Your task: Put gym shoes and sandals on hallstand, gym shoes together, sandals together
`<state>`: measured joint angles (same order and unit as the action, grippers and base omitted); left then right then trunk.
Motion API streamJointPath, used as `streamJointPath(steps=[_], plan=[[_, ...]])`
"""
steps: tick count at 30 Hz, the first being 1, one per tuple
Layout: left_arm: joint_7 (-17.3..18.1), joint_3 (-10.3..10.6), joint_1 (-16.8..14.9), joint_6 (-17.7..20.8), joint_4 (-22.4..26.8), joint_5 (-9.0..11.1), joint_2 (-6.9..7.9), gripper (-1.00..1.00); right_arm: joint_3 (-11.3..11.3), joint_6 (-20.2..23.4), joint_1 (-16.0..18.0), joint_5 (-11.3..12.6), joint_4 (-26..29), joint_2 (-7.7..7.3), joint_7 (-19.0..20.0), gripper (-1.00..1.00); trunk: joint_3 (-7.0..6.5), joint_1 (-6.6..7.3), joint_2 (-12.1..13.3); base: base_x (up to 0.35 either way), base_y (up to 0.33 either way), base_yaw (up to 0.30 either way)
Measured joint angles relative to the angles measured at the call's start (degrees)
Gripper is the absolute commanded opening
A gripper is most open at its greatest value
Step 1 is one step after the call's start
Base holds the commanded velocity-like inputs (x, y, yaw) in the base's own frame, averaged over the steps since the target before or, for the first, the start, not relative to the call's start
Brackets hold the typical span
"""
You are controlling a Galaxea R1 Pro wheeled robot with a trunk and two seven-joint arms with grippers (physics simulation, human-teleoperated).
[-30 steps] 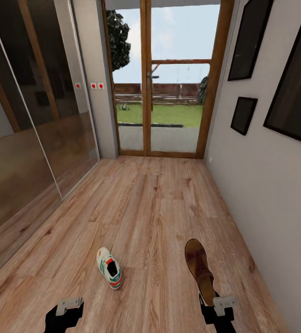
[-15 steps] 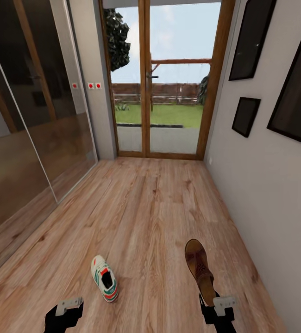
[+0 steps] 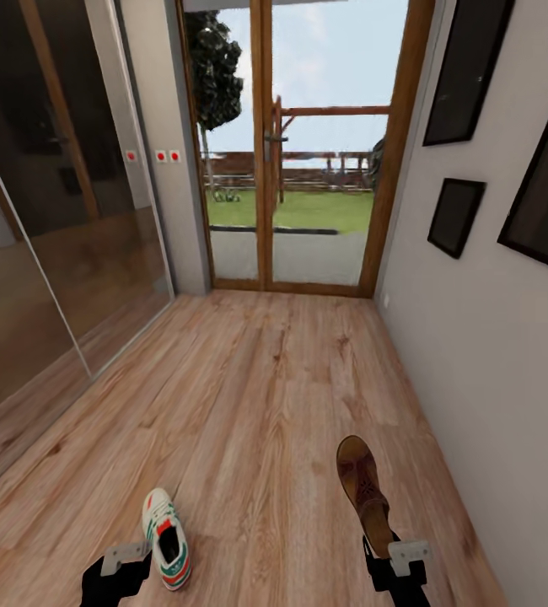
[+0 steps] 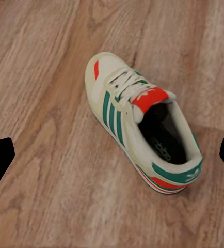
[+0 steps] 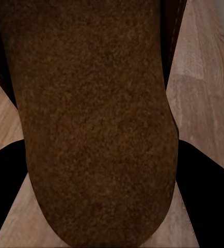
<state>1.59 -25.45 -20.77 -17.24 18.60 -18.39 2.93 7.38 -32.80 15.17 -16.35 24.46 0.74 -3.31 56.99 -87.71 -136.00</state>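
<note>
Brown sandal [image 3: 362, 493] in right claw [image 3: 389, 563], toe forward.

glass door [image 3: 308, 152], framed pictures [image 3: 455, 215], mirrored wardrobe [image 3: 46, 228]

Wood-plank corridor floor [image 3: 265, 379], one gym shoe [image 3: 166, 550] lying on it

Wood, leather, cloth and glass in a corridor

The corridor floor [image 3: 257, 396] is light brown wood-grain plank with a soft sheen. The gym shoe [image 4: 143, 134] looks like matt cream leather with green stripes, cloth laces and a red tongue label. The sandal [image 3: 363, 489] has a brown leather footbed, grainy and rough up close [image 5: 96, 119]. The left sliding panels [image 3: 63, 211] are glossy and reflective; the door frame [image 3: 263, 152] is varnished wood; the right wall [image 3: 468, 354] is matt.
</note>
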Motion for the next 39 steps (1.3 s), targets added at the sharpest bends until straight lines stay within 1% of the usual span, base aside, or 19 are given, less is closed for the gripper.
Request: streamJointPath(steps=[11,20,28,32,39], plan=[[-0.01,-0.16,0.01,0.0,0.1,0.19,0.0,1.0,0.01,0.0,0.01,0.02,0.0,0.0,0.0,-1.0,0.0,0.0,0.0,0.184,-0.212,0.259],[-0.06,-0.37,0.01,0.01,0.18,0.23,0.0,1.0,-0.01,0.0,0.01,0.0,-0.02,0.0,0.0,-1.0,0.0,-0.02,0.0,0.034,-0.03,0.277],[-0.08,-0.44,0.01,0.02,0.22,0.23,0.05,1.0,0.0,0.0,0.0,0.02,0.0,0.0,0.0,-1.0,0.0,0.0,0.0,0.193,-0.126,0.266],[-0.08,-0.44,0.0,0.01,0.25,0.24,0.06,1.0,-0.01,0.0,0.0,0.06,0.0,0.0,0.0,-1.0,0.0,-0.01,0.0,0.117,-0.069,0.17],[-0.08,-0.44,-0.01,0.01,0.25,0.24,0.08,1.0,-0.01,0.0,0.0,0.05,0.08,0.0,0.02,-1.0,0.0,-0.02,0.0,0.026,-0.016,0.042]])
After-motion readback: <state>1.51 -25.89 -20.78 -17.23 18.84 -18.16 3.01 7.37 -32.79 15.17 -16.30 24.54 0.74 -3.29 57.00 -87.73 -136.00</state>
